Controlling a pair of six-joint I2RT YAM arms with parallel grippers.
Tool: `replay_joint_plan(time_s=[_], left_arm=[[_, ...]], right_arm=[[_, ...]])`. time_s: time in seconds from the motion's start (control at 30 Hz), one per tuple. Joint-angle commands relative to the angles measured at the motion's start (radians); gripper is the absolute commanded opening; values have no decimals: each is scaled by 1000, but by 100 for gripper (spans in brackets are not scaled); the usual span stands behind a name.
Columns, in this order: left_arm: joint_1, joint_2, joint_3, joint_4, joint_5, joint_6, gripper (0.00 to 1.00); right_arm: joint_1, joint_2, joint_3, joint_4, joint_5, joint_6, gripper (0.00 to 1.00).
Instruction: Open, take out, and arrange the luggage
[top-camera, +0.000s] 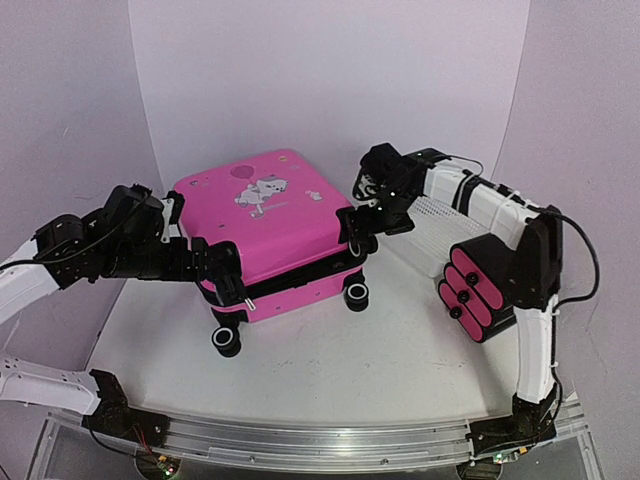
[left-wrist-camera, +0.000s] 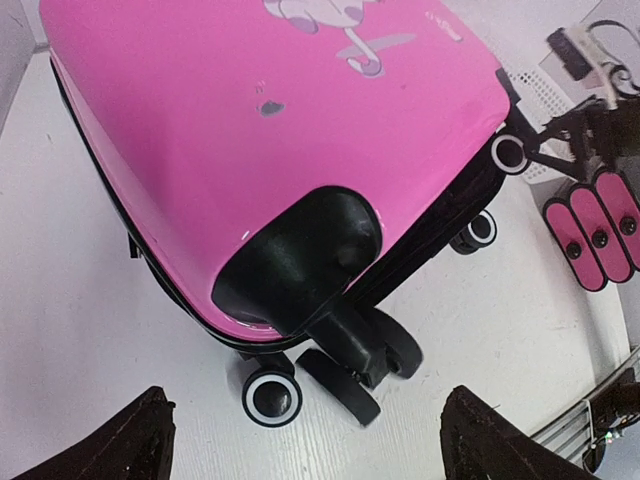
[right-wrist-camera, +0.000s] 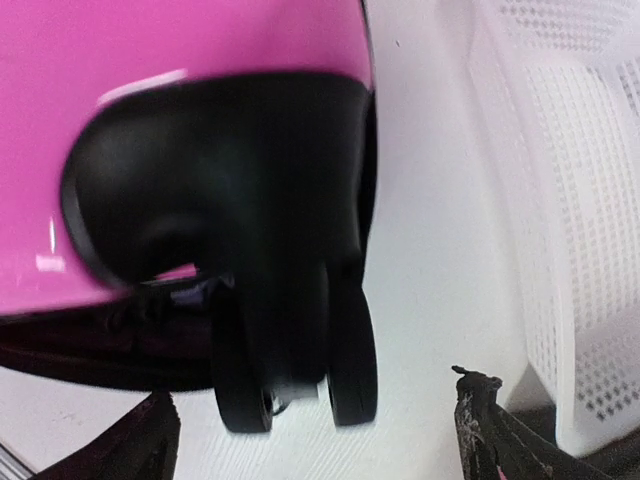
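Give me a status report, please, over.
Both open: left gripper, right gripper, at wheel corners. Luggage flat, lid slightly ajar. Basket close beside right gripper.

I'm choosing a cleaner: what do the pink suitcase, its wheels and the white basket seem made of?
The luggage: hard glossy plastic shell, catching highlights. Its wheels: black, probably rubber or plastic, white-ringed. The basket: white perforated plastic, apparently.

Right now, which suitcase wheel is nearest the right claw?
The black twin wheel at the luggage corner beside the white basket, directly before the right gripper; others sit farther.
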Motion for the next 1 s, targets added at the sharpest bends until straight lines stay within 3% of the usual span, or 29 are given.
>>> replay_joint_plan(time_s=[0.0, 0.13, 0.23, 0.3, 0.6, 0.77, 0.97], left_arm=[[135, 55, 7, 85, 257, 75, 92], [199, 119, 4, 210, 518, 98, 89], [199, 210, 24, 233, 642, 93, 79], [195, 250, 23, 241, 682, 92, 72], [68, 296, -23, 292, 603, 31, 67], [-31, 392, 16, 442, 578, -29, 66], [-90, 459, 74, 498, 552, -36, 64]], right_arm=[[6, -286, -221, 78, -44, 177, 98], [4, -470, -555, 389, -280, 394, 98], [4, -507, -775, 715, -415, 584, 98], [4, -492, -830, 833, -430, 642, 93], [0, -339, -803, 903, -248, 760, 84], [-14, -97, -549, 915, -380, 538, 65], [5, 87, -281, 862, -539, 386, 60]])
